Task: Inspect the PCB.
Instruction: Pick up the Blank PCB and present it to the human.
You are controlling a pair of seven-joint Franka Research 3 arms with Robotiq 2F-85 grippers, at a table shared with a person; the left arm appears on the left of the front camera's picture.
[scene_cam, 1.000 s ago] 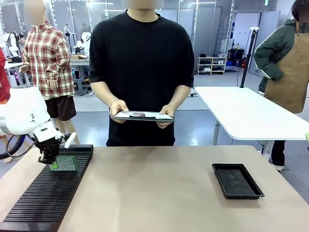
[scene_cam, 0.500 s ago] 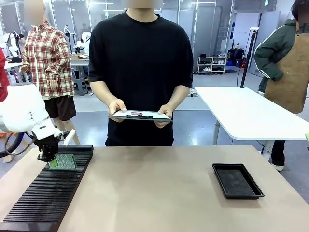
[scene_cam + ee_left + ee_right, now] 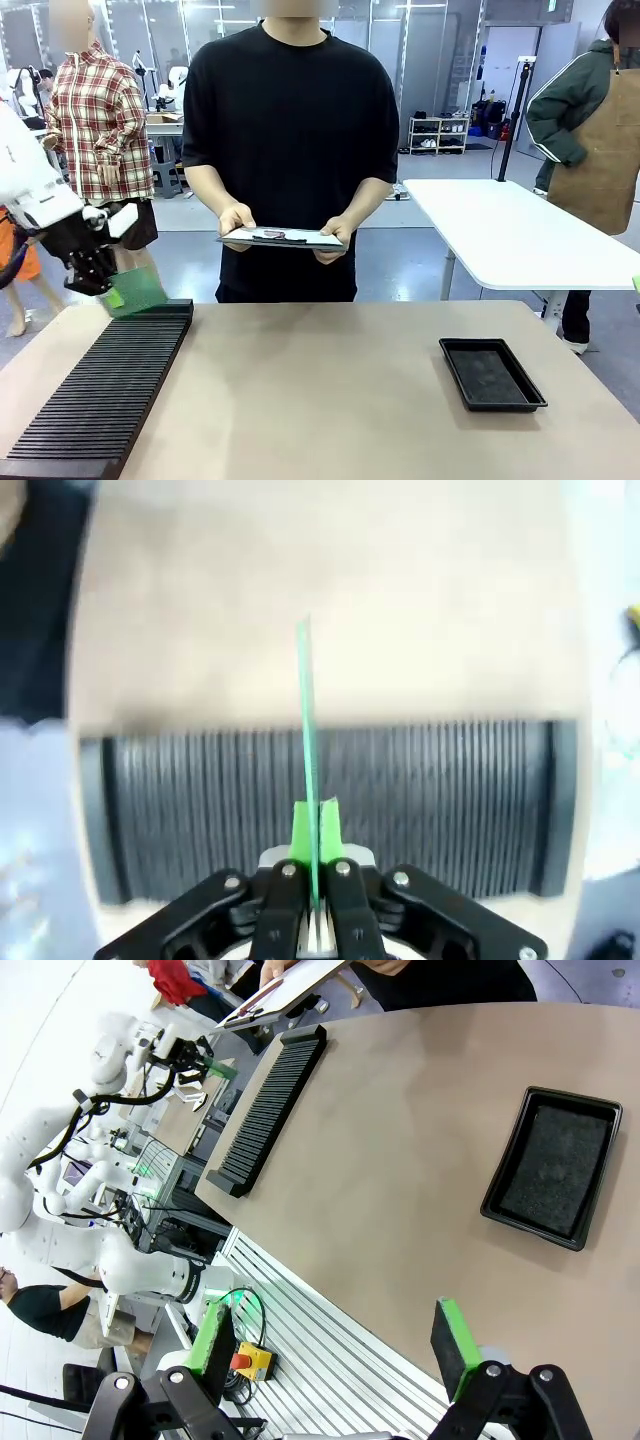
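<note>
Left claw [image 3: 104, 289] clenched on one edge of circuit board [image 3: 137, 290], held in air over rack [image 3: 110, 390]. Board looked thin, light, stiff, fragile; edge grip suited it. Right claw [image 3: 333, 1340] gaped, empty.

Front view: bright, even indoor light from overhead, shadows soft & faint around the black tray [image 3: 492, 374]. Mostly sharp, but the left gripper [image 3: 101, 287] & PCB [image 3: 137, 291] are smeared w/ motion blur. Left wrist view: soft all over, desk [image 3: 400, 600] washed out pale, corners blurred, though the PCB's edge reads fairly crisp. Right wrist view: wide-angle bend twd the edges, white blowout upper left, desk evenly lit, focus decent thru the middle.
</note>
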